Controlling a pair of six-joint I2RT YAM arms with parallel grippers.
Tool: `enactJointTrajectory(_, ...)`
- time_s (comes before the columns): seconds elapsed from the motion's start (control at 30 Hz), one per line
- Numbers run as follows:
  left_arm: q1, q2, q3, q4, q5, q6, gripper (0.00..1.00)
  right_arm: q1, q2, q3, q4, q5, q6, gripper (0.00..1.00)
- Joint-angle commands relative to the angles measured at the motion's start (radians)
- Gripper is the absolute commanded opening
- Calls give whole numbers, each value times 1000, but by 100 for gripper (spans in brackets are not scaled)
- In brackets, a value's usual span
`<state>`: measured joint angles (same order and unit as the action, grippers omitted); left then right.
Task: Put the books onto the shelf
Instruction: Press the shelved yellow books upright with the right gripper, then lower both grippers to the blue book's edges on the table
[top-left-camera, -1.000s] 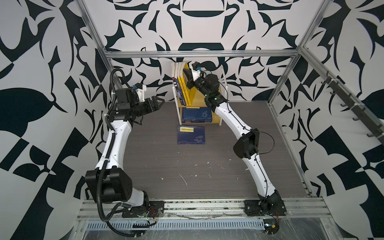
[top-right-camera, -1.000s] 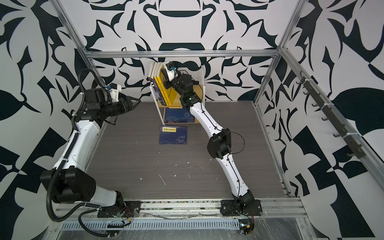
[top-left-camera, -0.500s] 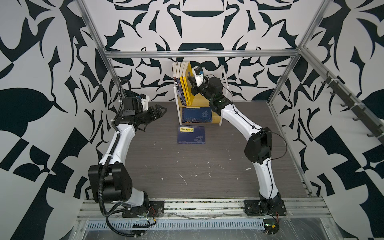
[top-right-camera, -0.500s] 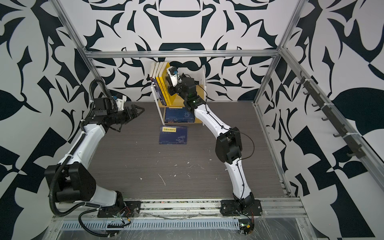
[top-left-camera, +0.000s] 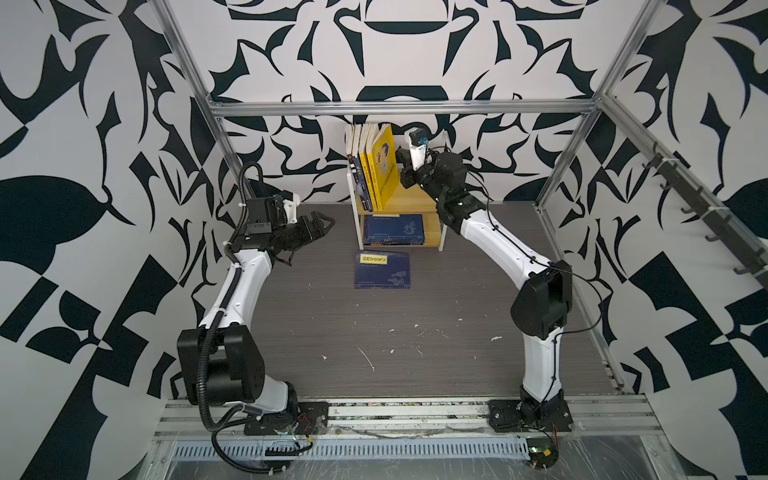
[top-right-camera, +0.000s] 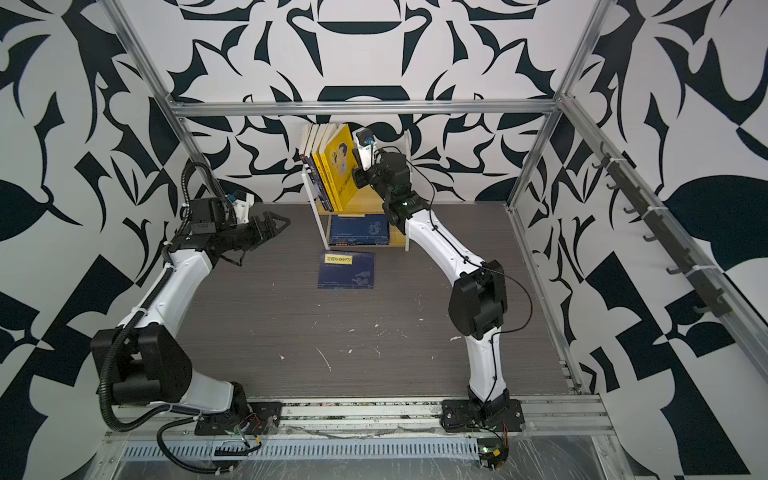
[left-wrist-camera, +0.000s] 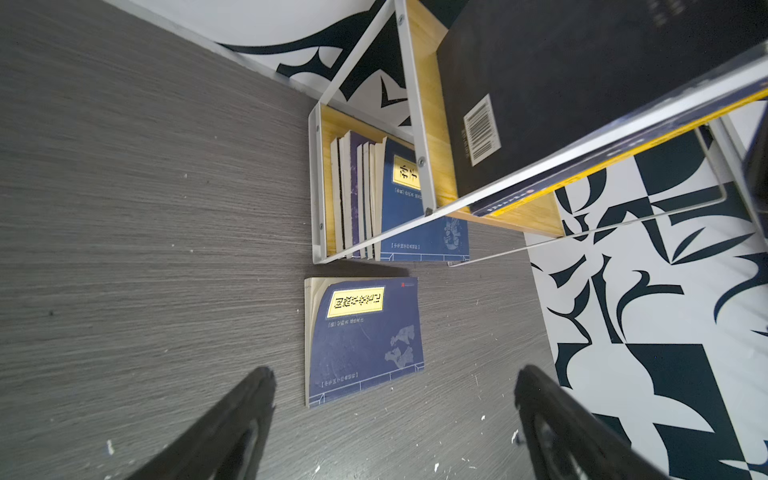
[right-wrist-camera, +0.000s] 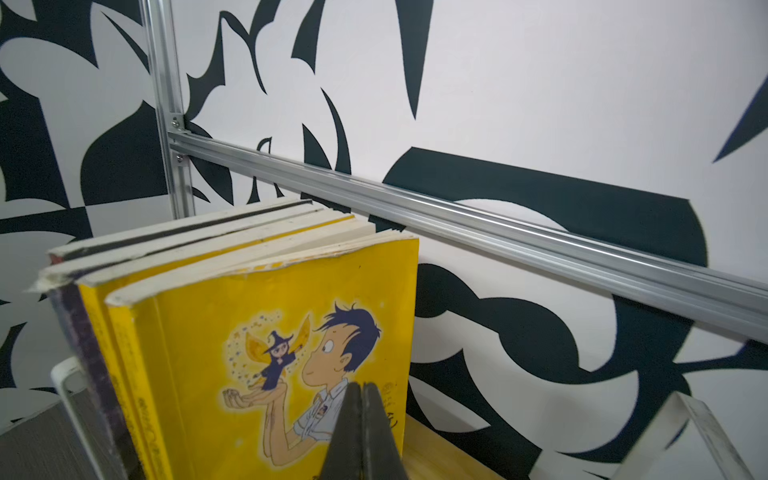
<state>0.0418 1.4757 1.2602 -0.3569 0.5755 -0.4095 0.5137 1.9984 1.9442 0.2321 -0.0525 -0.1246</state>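
One navy paperback with a yellow title label lies flat on the tabletop just before the shelf. The shelf's upper tier holds two bright yellow books upright beside darker books. The left pincer, wide and empty, has sunk lower than a second ago; the right pincer, closed on nothing, faces the front yellow cover.
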Motion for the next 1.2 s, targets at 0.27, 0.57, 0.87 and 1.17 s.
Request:
enactJointTrajectory(0.27,3,34,-74,51,-5,-28,97,8,-282,-271,-83,107,92,10)
enactJointTrajectory(0.57,-30,108,-166,126,-26,-106,98,96,-535,-641,-171,156,258,31)
enactJointTrajectory(0.87,-96,259,-187,189,-36,-199,96,181,-601,-939,-160,209,470,46)
enactJointTrajectory(1.17,-142,382,-169,219,-13,-226,90,187,-458,-1083,8,216,589,46)
